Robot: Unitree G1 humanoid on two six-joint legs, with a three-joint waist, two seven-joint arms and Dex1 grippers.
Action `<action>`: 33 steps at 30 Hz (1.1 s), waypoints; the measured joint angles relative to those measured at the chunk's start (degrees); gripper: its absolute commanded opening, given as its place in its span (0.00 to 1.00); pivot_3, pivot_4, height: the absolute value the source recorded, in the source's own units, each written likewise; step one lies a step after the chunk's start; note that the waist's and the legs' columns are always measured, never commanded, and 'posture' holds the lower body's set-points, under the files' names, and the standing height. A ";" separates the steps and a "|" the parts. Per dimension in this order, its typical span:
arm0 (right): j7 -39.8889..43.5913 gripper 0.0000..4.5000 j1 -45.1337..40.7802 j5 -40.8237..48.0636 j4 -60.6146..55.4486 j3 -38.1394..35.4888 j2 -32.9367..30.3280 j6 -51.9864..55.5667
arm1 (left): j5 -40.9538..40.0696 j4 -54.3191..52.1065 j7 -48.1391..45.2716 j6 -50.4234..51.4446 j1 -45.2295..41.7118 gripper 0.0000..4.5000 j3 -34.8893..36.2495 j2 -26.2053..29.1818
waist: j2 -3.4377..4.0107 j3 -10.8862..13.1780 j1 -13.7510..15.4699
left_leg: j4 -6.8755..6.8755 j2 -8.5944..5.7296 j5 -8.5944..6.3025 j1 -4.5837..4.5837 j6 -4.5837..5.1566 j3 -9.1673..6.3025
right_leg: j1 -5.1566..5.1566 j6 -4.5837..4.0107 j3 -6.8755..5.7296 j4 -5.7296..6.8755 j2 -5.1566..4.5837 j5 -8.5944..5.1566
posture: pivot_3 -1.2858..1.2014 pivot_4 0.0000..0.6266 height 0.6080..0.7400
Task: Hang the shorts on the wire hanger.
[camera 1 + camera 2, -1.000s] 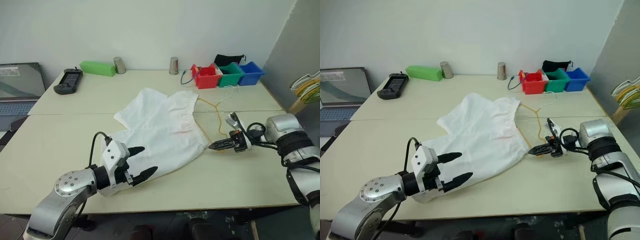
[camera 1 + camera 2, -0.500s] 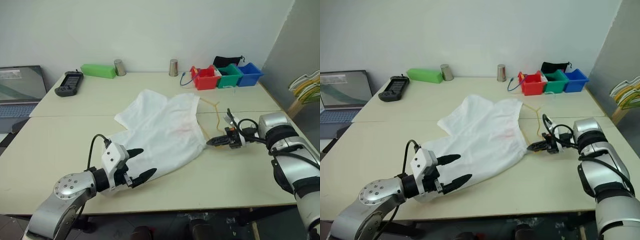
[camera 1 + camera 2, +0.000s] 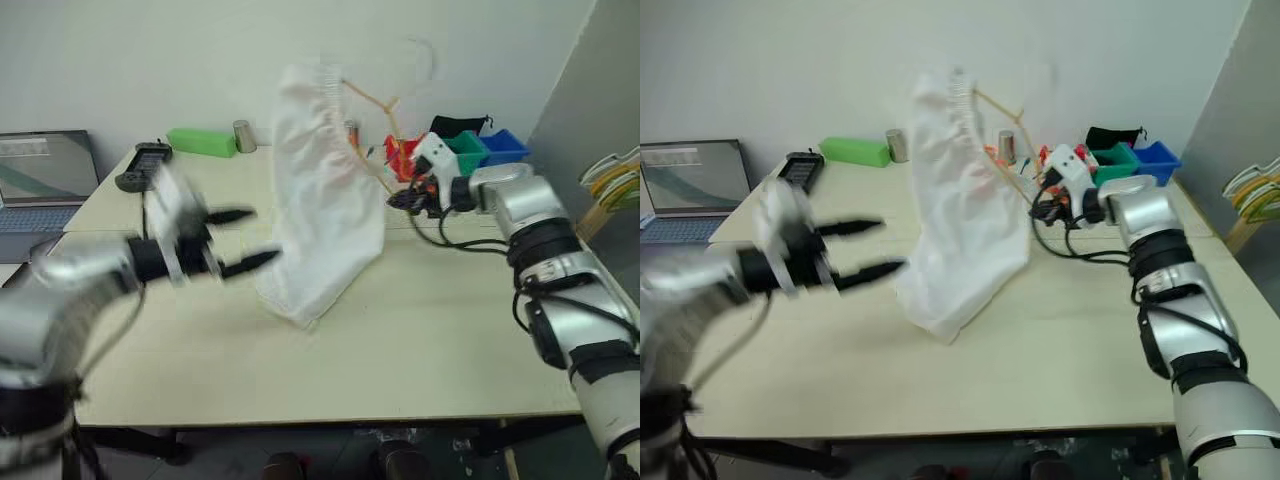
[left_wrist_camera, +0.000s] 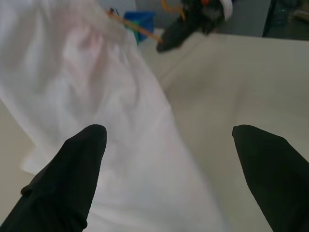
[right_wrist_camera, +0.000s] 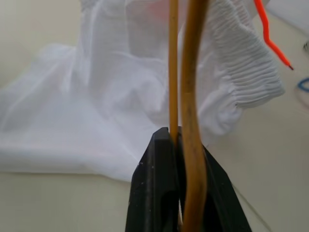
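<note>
Where the shorts (image 3: 325, 190) lay flat on the desk (image 3: 450, 330) a second ago, they now hang from the raised wire hanger (image 3: 372, 100), pinched by the right fingers (image 3: 398, 201); left fingers (image 3: 240, 240) (spread wide) hover beside the shorts, suggesting hanging is nearly done.

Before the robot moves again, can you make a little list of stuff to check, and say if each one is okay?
1. Right gripper jaws shut on the wire hanger: ok.
2. Shorts hanging from the hanger, lifted with it: ok.
3. Whole shorts off the table: not ok, the bottom edge rests on it.
4. Left gripper jaws open, holding nothing, beside the shorts: ok.
5. Shorts sitting evenly on the hanger: cannot tell, the fabric is bunched.
</note>
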 measured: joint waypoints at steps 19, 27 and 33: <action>-22.31 0.00 11.74 -21.91 -13.83 6.61 2.88 -15.96 | 37.35 63.08 -19.62 -50.59 -38.24 0.99 -22.94 -8.80 | 0.00 -0.14 -1.98 | 0.08 -0.04 0.23 -0.76 -0.38 0.01 | -0.92 -0.25 0.03 0.39 -0.06 0.17 | 0.49 0.00 1.00; -18.45 0.00 13.96 -25.87 -24.92 7.22 2.28 -6.14 | 43.62 70.65 -25.99 -60.20 -39.98 0.99 -25.57 -11.89 | 0.00 -0.14 -4.77 | 0.25 -0.05 0.17 -0.76 -0.27 -0.04 | -0.92 -0.24 0.02 0.63 -0.07 0.16 | 0.47 0.00 1.00; -14.69 0.00 15.74 -27.53 -30.20 7.82 1.05 -0.67 | 46.51 74.84 -25.22 -62.80 -42.80 0.99 -26.10 -14.05 | 0.00 -0.14 -6.62 | 0.84 -0.08 0.12 -0.89 -0.19 -0.17 | -0.91 -0.20 -0.03 1.00 -0.07 0.16 | 0.47 0.00 1.00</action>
